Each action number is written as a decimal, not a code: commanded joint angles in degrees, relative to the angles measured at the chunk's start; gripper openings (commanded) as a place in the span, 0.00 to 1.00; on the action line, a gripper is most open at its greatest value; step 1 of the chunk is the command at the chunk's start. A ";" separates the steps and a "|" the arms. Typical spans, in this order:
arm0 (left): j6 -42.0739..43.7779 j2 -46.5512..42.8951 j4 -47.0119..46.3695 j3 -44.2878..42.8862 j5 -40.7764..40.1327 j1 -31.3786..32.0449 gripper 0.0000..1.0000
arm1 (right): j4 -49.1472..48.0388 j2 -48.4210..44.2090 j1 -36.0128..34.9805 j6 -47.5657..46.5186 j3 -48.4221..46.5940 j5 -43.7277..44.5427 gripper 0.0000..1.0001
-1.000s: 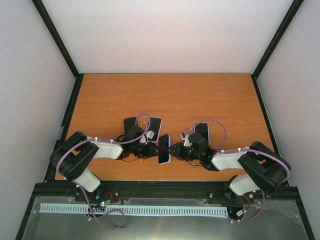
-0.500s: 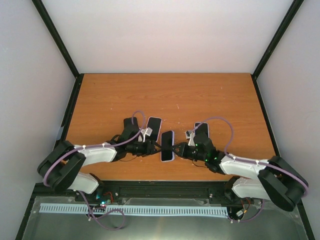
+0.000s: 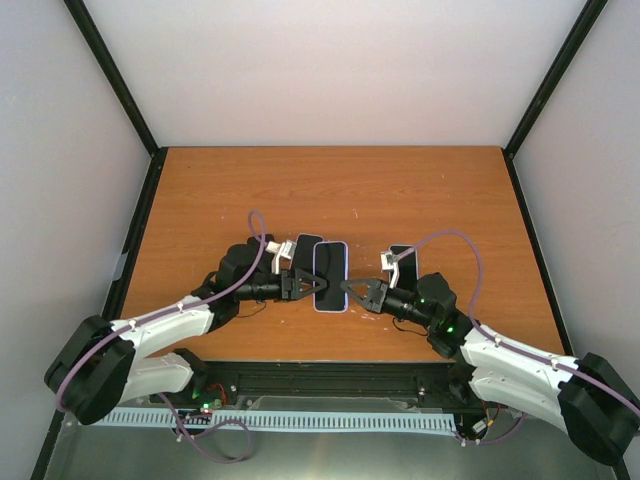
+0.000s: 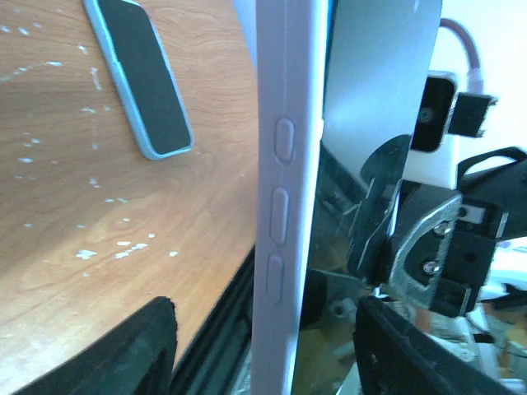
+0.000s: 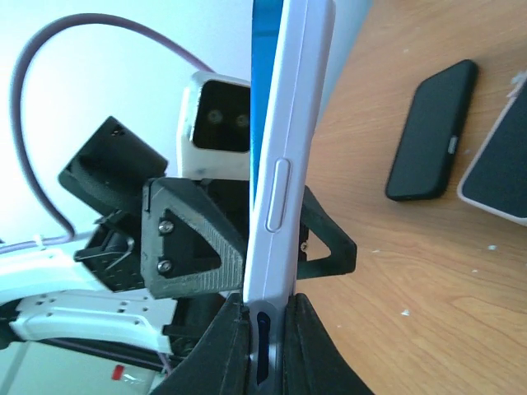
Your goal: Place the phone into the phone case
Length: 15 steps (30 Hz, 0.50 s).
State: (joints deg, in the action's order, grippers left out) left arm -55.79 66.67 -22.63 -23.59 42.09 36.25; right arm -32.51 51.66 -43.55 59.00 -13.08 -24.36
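Observation:
The phone case [image 3: 330, 277], pale lavender with the phone's dark screen showing in it, is held up off the table between the two arms. My right gripper [image 3: 355, 289] is shut on its right edge; in the right wrist view both fingertips [image 5: 239, 317] pinch the case's thin side [image 5: 284, 164]. My left gripper [image 3: 303, 283] stands open at the case's left edge. In the left wrist view the case's side with its buttons [image 4: 284, 206] stands between the spread fingers [image 4: 132, 354], with a gap on each side.
A light-blue-edged phone [image 4: 140, 78] lies on the wooden table [image 3: 330, 190] by the right wrist [image 3: 403, 262]. A black phone [image 5: 432, 127] and a pale-edged one [image 5: 504, 169] [image 3: 305, 243] lie behind the left gripper. A black frame [image 3: 330, 375] runs along the near edge.
Both arms have stretched forward, carrying the case away from the near edge and turning its screen more towards the top camera. The left jaws have spread apart; the right jaws stay pinched.

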 commanded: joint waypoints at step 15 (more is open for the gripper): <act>-5.18 -1.45 -20.56 3.49 7.84 -0.30 0.02 | -5.83 -2.01 -0.29 1.63 2.59 -4.45 0.30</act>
State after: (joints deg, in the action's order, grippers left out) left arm -61.08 66.15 -37.01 -19.94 48.82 35.83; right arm -37.01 51.44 -43.55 61.73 -10.70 -27.64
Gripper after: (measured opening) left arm 0.131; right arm 0.275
